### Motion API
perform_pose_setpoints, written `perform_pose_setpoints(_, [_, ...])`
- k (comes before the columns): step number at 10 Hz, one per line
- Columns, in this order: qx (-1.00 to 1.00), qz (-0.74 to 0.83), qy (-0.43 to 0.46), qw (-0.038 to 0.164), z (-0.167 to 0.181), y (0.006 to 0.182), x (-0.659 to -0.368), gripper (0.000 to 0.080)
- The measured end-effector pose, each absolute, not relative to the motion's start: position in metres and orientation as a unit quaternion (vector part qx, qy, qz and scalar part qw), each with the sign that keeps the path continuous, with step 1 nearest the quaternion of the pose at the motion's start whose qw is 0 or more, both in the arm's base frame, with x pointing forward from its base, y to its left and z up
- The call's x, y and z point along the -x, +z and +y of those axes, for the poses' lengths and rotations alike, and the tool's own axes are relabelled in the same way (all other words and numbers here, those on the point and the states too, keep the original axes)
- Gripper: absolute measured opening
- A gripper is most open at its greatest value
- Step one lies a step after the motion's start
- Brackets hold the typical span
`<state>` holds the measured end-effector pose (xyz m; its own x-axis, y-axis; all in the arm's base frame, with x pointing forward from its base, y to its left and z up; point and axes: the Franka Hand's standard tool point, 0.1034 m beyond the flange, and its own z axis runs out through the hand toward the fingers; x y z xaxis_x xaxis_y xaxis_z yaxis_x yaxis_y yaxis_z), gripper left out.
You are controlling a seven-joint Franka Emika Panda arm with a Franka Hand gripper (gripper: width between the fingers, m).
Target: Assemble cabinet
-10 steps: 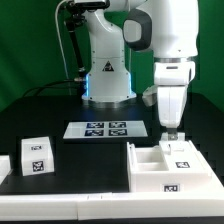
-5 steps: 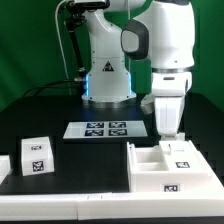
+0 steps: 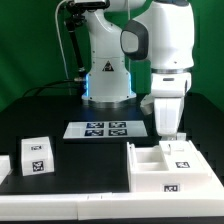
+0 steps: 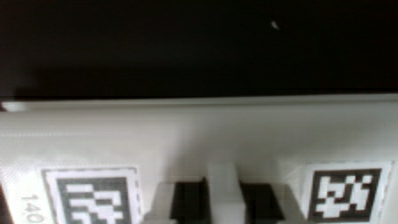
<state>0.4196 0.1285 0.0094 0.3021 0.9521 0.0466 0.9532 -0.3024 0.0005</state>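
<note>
White cabinet, black-and-white square tags; black table; white marker board, four tags

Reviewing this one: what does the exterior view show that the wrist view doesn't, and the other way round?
Exterior view only: the arm's base, the marker board, a small white tagged block, and the cabinet's open compartments seen whole.
Wrist view only: a blurred close-up of the two dark fingertips with a narrow white strip between them, flanked by two tags. Whether they grip it cannot be told.
Both: the cabinet and the gripper, low at the cabinet's far side.
</note>
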Motion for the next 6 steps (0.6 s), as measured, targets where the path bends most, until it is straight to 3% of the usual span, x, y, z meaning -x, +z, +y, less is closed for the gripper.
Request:
perform_pose_setpoints(4, [0.796, -0.605, -0.014, 0.008, 0.125, 0.017, -0.422, 0.0068])
perform_pose_setpoints(6, [0.782, -0.624, 0.008, -0.004, 0.111, 0.037, -0.426, 0.0068])
